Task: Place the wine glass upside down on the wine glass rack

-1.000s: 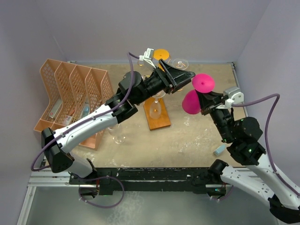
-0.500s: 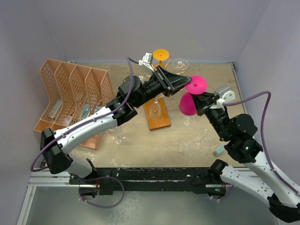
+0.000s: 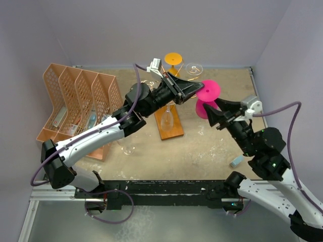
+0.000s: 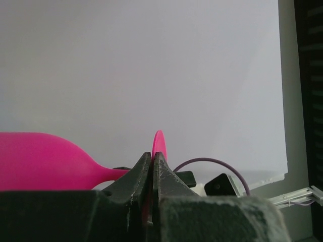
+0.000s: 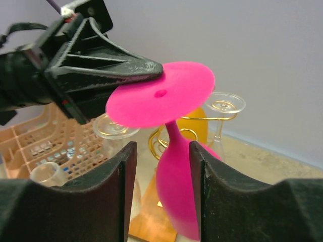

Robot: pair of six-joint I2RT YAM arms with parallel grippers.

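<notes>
Pink wine glass (image 3: pixel 208 92): inverted, foot up, in the air just right of wine glass rack (image 3: pixel 169 127), not yet on it. L gripper (image 3: pixel 201 86) pinches foot rim; R gripper (image 3: pixel 213 111) wide, beside bowl, apparently not touching. Step, prob.: carry to rack. Next move needs stem steered into a free spiral arm, foot resting on it, before letting go

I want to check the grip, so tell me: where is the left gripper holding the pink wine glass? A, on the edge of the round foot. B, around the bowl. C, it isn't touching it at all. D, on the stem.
A: the left gripper is shut on the rim of the flat foot of the pink wine glass, as both wrist views show; the right gripper is open.
</notes>
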